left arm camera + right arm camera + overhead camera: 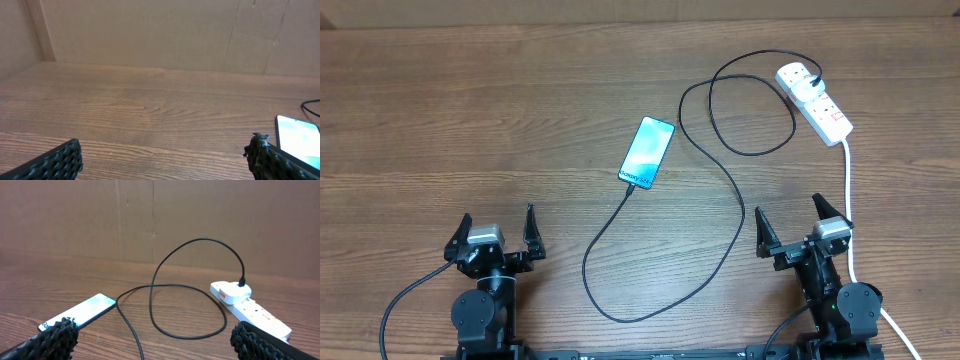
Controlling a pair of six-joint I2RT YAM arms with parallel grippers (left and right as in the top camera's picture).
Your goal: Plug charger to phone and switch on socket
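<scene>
The phone (pixel 647 152) lies flat mid-table with its teal screen lit; it also shows in the left wrist view, phone (pixel 300 137), and the right wrist view, phone (pixel 82 311). The black charger cable (pixel 739 222) runs from the phone's near short edge, loops toward me, then curls back to a white plug seated in the socket (pixel 815 102) at the far right. In the right wrist view the cable (pixel 132 331) and socket (pixel 256 312) lie ahead. My left gripper (pixel 498 220) (pixel 164 150) and right gripper (pixel 788 210) (pixel 154 332) stand open near the front edge, holding nothing.
The socket's thick white lead (pixel 848 200) runs down the right side, close past my right arm. A brown cardboard wall (pixel 160 30) stands behind the wooden table (pixel 470 110).
</scene>
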